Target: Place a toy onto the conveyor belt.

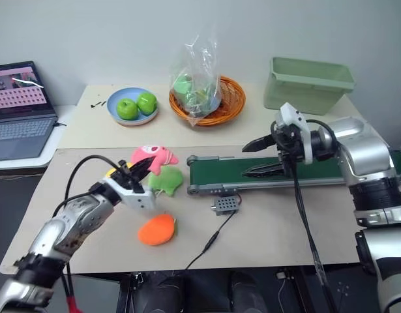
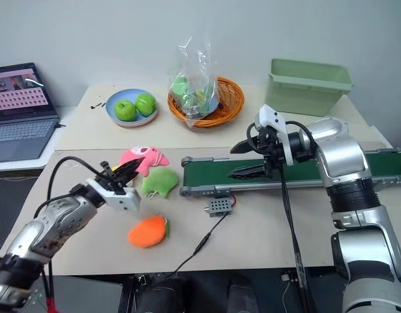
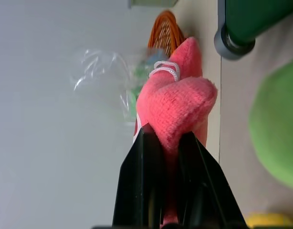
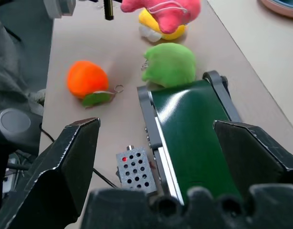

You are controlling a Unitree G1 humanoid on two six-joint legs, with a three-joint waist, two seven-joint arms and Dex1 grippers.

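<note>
Bright, even indoor light falls from above, leaving only soft, faint shadows on the pale desk [image 1: 272, 222]. The plastic bag [image 1: 197, 72] catches glare. The left wrist view is soft, with the bag blurred behind the pink toy [image 3: 177, 105].

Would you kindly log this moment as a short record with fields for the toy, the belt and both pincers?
toy: pink toy, held off the table, short of the belt's end
left pincer: shut on the pink toy
right pincer: open, holding nothing, above the conveyor belt
conveyor belt: nothing on it
nearby: green plush beside the belt's end roller; orange plush nearer the table edge
</note>
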